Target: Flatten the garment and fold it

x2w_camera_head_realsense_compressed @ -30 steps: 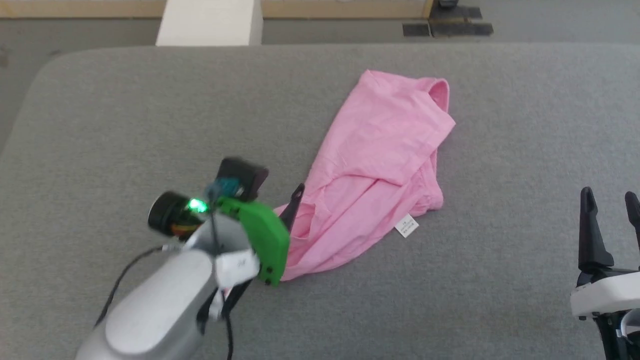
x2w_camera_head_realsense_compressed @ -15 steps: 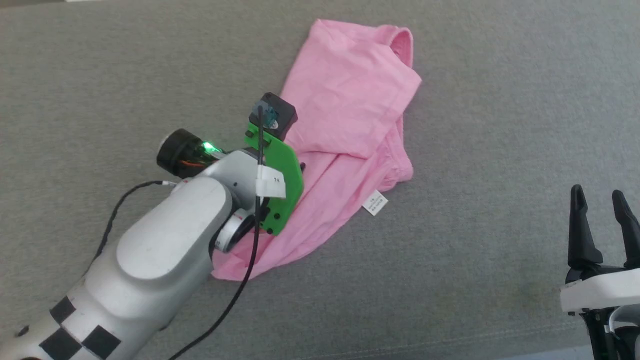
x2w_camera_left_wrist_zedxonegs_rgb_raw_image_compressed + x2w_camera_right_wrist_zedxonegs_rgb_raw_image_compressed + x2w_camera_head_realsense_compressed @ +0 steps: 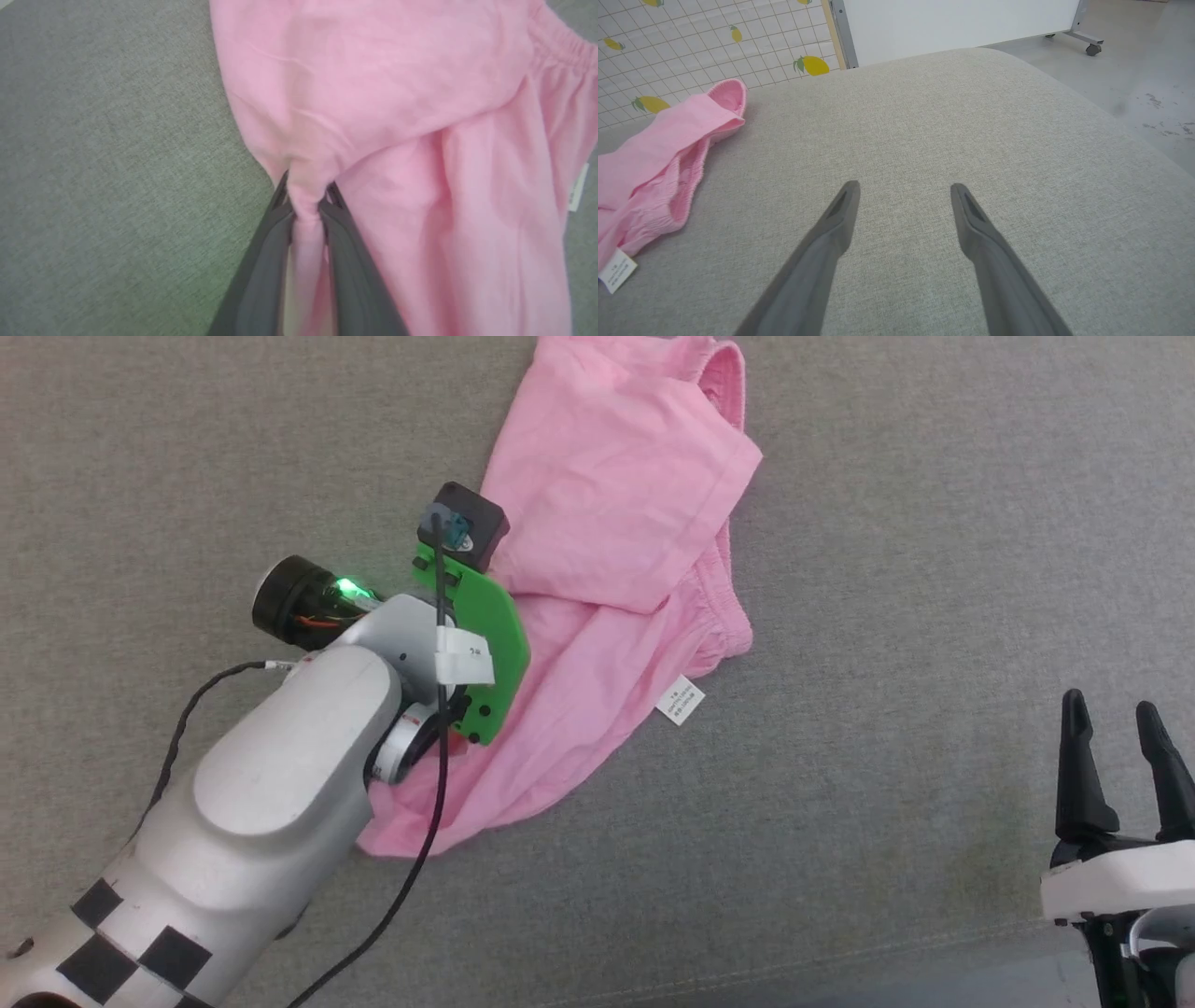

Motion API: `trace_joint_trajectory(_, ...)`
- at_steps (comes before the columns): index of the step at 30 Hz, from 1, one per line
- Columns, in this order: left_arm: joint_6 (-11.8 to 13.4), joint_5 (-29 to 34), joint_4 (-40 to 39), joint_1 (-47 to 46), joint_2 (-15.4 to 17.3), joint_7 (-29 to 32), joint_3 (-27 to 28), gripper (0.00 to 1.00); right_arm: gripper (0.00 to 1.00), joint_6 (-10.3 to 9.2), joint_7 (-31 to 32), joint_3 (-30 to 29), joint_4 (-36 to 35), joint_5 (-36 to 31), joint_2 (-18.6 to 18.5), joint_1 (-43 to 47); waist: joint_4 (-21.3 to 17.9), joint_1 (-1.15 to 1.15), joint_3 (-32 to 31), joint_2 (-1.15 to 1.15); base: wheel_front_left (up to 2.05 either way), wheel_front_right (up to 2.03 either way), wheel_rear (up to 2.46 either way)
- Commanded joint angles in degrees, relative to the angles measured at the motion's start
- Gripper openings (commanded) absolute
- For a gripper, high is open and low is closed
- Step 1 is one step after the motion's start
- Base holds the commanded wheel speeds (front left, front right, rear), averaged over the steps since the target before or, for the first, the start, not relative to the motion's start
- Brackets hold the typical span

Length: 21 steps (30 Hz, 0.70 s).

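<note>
The light-pink garment (image 3: 607, 523) lies crumpled on the grey cushion, with its gathered elastic band (image 3: 724, 607) on the right side and its white label (image 3: 680, 700) sticking out below. In the left wrist view my left gripper (image 3: 306, 205) is shut on a bunched pinch of the garment (image 3: 420, 93) at its left edge. In the head view the left arm's green wrist plate (image 3: 481, 625) hides those fingers. My right gripper (image 3: 1116, 709) stands open over bare cushion at the lower right, well clear of the cloth. Its open fingers (image 3: 840, 219) hold nothing, with the garment (image 3: 654, 154) off to their left.
The grey fabric cushion (image 3: 887, 504) spreads wide around the garment, and its front seam runs along the bottom right. Past its far rounded edge are a lemon-patterned tiled sheet (image 3: 691, 37), a white panel on casters (image 3: 952, 18) and grey floor (image 3: 1148, 84).
The head camera has tipped down, shifting the whole picture up. My left arm has gone from the garment's left edge to over the cloth. The right gripper has moved lower and a little sideways.
</note>
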Motion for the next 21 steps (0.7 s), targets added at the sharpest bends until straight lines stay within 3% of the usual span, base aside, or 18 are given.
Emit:
trace_joint_trajectory(1,0.33,-1.05,-0.6,0.67,-0.14,-1.11,0.6,0.0,1.0,-0.09,0.07,-0.22,0.22,-0.25,0.16,-0.93,1.7,0.0,-1.92,0.0,0.0,0.0,0.0)
trace_joint_trajectory(12,5.32,-6.45,-6.02,5.18,-0.35,-6.7,7.6,0.0,1.0,-0.09,3.18,-0.3,0.05,-1.93,0.16,0.3,6.1,0.0,-8.65,0.0,0.0,0.0,0.0)
trace_joint_trajectory(21,9.88,-4.71,-11.25,3.64,4.33,-12.98,14.46,0.0,1.0,-0.09,4.95,-0.25,-0.68,-2.14,0.16,1.42,7.7,0.0,-11.84,0.0,0.0,0.0,0.0)
